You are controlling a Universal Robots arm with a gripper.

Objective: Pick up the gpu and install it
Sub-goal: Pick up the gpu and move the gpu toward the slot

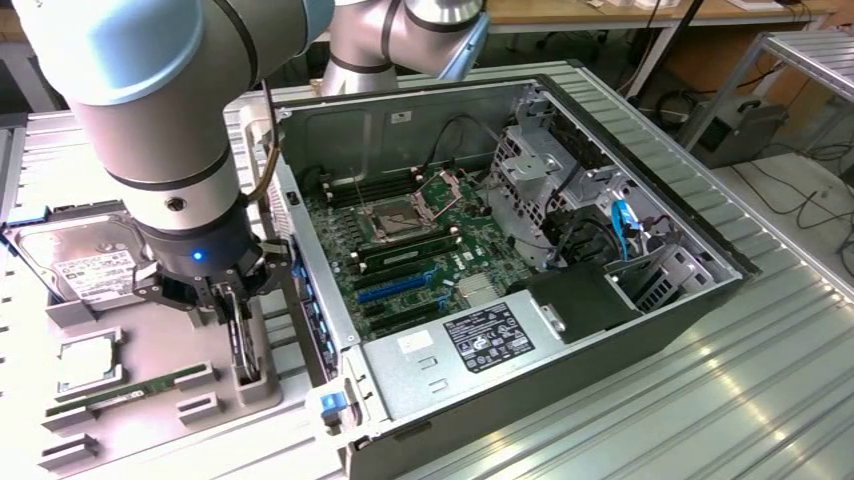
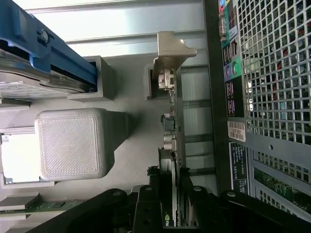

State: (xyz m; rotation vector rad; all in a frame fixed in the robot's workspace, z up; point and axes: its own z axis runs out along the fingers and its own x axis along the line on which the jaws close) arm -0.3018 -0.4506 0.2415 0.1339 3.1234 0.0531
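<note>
The gpu (image 1: 239, 340) stands on edge in a slot of the grey parts tray (image 1: 154, 335), just outside the open computer case (image 1: 534, 250). In the wrist view the gpu (image 2: 173, 141) shows edge-on, its silver end bracket (image 2: 170, 51) at the far end. My gripper (image 1: 231, 305) has come straight down over the card. In the wrist view the gripper (image 2: 172, 211) straddles the card's near end. Its black fingers (image 2: 148, 206) stand one on each side, closed on the card. The card rests in its holder.
On the tray lie a silver hard drive (image 1: 87, 265) in a blue carrier (image 2: 48, 53), a processor (image 1: 80, 365) and a green memory stick (image 1: 127, 390). A grey printed block (image 2: 73, 141) stands beside the card. The case's perforated rear panel (image 2: 272, 97) is close on the card's other side. Blue motherboard slots (image 1: 394, 288) lie inside.
</note>
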